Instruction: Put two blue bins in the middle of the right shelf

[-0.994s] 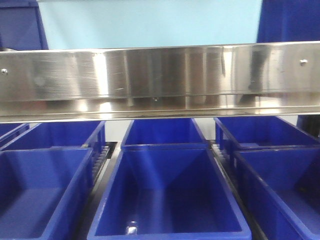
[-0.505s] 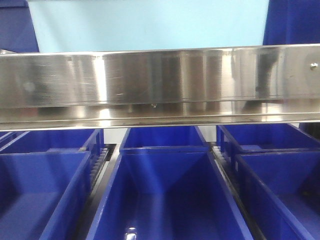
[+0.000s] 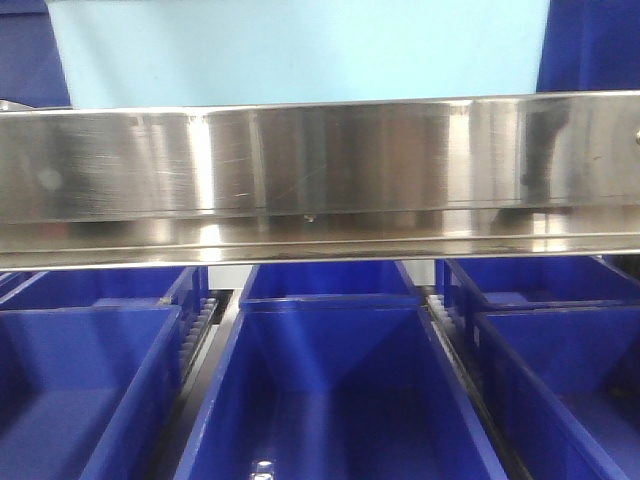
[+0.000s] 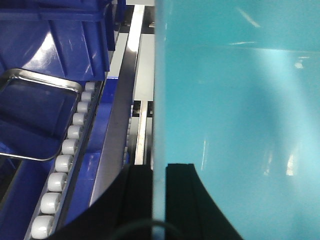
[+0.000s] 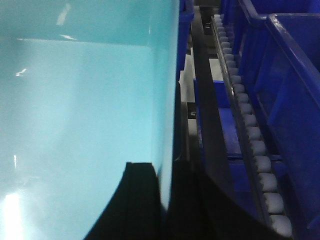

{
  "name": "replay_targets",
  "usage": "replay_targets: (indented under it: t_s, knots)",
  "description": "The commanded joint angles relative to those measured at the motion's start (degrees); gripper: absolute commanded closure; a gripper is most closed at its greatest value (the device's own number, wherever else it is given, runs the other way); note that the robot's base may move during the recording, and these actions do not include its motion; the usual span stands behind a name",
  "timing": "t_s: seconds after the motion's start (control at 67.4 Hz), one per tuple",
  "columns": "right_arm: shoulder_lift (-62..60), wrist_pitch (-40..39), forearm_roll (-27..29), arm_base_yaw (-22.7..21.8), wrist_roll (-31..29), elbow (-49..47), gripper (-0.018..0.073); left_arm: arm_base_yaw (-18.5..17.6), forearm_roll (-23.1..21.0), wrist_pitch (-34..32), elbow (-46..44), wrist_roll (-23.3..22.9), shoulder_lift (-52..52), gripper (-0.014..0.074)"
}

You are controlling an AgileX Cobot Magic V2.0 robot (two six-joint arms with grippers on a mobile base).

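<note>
Two grips hold the pale blue bin (image 3: 300, 50) we carry: left pincer (image 4: 159, 167) clamped on its left wall, right pincer (image 5: 165, 167) on its right, bin between them above the steel shelf rail (image 3: 320, 170).

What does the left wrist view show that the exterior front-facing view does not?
Only the left wrist view: the left gripper, its jaws closed on the light blue bin wall, and a metal tray. Only the front view: the steel shelf rail across the frame. Both: the light blue bin and dark blue bins.
</note>
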Motion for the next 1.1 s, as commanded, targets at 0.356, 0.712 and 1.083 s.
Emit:
replay_targets:
  t_s: [0.356,0.712,1.083]
  knots:
    - [-0.20,-2.96,-0.23,0.40,-0.11,-0.58,0.0712,-0.63,1.19,-3.32,-0.67,-0.09,-0.78,0.0707]
    - [-0.20,-2.96,-0.23,0.40,-0.11,-0.58,0.0712,-0.63,1.19,-3.32,-0.67,-0.09,-0.78,0.0707]
    - [2.40,-4.16,-0.21,-0.36,1.02,-0.58,0.0712,-0.11,-0.47,-6.37,0.60,-0.09,-0.52,0.0707]
